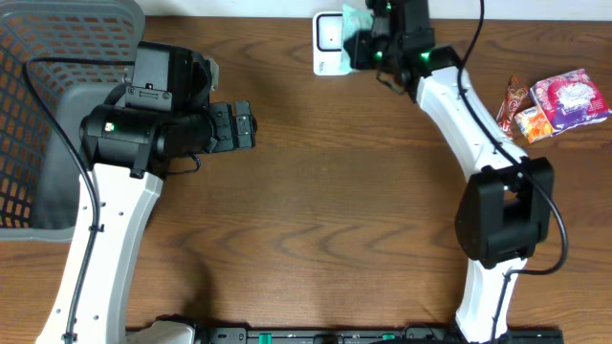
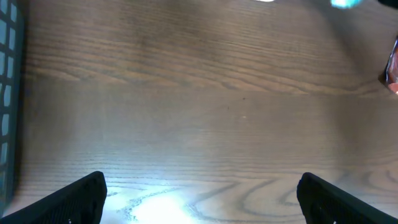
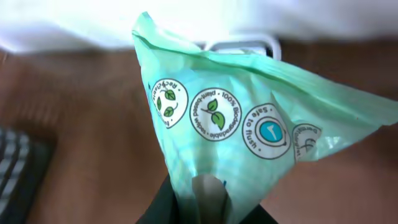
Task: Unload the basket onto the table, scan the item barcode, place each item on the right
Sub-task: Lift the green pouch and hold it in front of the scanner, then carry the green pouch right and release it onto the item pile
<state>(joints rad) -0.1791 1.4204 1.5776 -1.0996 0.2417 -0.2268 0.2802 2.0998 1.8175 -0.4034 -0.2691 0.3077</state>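
Mint-green soft plastic wipes packet [image 3: 236, 124] hangs pinched in the right gripper [image 3: 202, 208] above the white box-shaped scanner [image 1: 330, 43] at the table's top edge. From overhead the arm hides most of the packet, and no barcode can be made out. The left gripper [image 1: 244, 124], fingers spread and empty, hovers over the bare brown wooden table [image 1: 335, 191]. A grey mesh plastic basket [image 1: 57, 57], cut off by the frame, stands left, and pink snack packets [image 1: 569, 100] lie right.

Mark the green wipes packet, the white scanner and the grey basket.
Green wipes packet [image 3: 217, 118], right wrist view, its printed front face.
White scanner [image 1: 327, 43], overhead view, its left part.
Grey basket [image 1: 48, 57], overhead view, its mesh wall.
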